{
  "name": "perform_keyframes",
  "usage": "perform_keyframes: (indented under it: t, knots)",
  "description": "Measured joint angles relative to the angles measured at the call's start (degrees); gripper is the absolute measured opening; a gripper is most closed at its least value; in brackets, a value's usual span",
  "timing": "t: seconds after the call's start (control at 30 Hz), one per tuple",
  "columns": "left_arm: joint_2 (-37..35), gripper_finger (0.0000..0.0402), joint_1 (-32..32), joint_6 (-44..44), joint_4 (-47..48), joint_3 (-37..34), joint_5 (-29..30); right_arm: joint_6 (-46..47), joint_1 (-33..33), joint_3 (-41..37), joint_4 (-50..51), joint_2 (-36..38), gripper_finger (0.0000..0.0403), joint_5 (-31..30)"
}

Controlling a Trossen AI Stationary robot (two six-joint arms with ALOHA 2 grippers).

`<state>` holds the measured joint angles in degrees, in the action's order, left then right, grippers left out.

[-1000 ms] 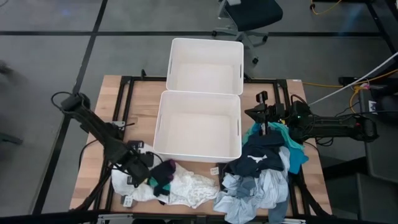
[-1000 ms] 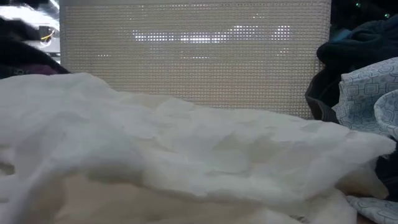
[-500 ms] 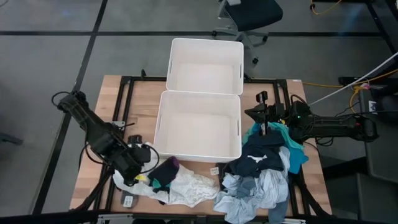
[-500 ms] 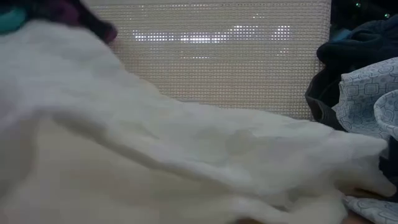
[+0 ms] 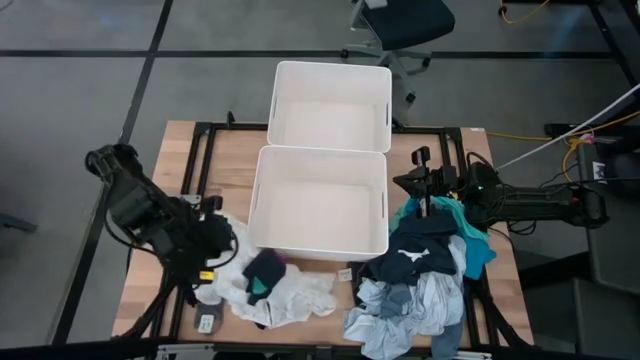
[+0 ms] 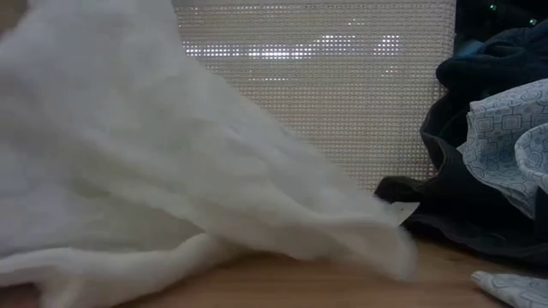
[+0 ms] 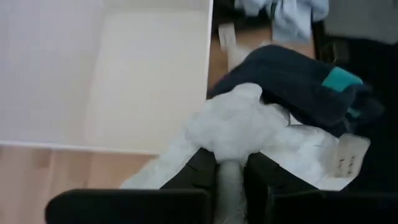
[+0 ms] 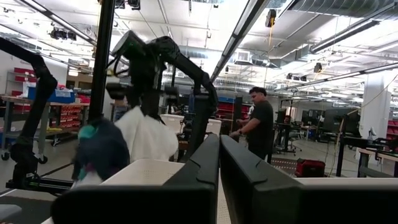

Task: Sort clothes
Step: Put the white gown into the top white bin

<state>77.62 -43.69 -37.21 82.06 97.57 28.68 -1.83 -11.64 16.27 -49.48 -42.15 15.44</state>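
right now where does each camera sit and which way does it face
High: overhead, looking down on both arms, the left gripper lifting the white garment.
Low: table height, facing that garment; no arm shows.
Left wrist: fingers pinching it, near bin.
Right wrist: shut right gripper, left arm, a person.

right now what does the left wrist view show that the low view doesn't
Only the left wrist view: the left end effector shut on the white garment, a dark navy and teal garment lying on it, and the inside of a white bin.

Only the low view: the bin's outer wall.

Both: the white garment, the light blue garment and the wooden table.
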Motion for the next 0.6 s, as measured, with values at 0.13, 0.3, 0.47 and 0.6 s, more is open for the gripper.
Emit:
perform_keyframes:
  t: [0.13,0.3,0.47,0.6]
  knots:
    - [0.0,0.0031,-0.9,4.1,-0.1,4.0,3.9,0.0,0.0,0.0,0.0,0.0,0.0017,0.0]
    - [0.0,0.0032,-2.6,12.6,-2.4,8.5,9.5,0.0,0.0,0.0,0.1,0.0,0.0017,0.0]
    - [0.0,0.0036,-4.2,24.5,-8.8,11.2,15.1,0.0,0.0,0.0,0.1,0.0,0.0017,0.0]
    - [0.0,0.0033,-4.4,34.3,-14.8,11.7,15.4,0.0,0.0,0.0,0.1,0.0,0.0017,0.0]
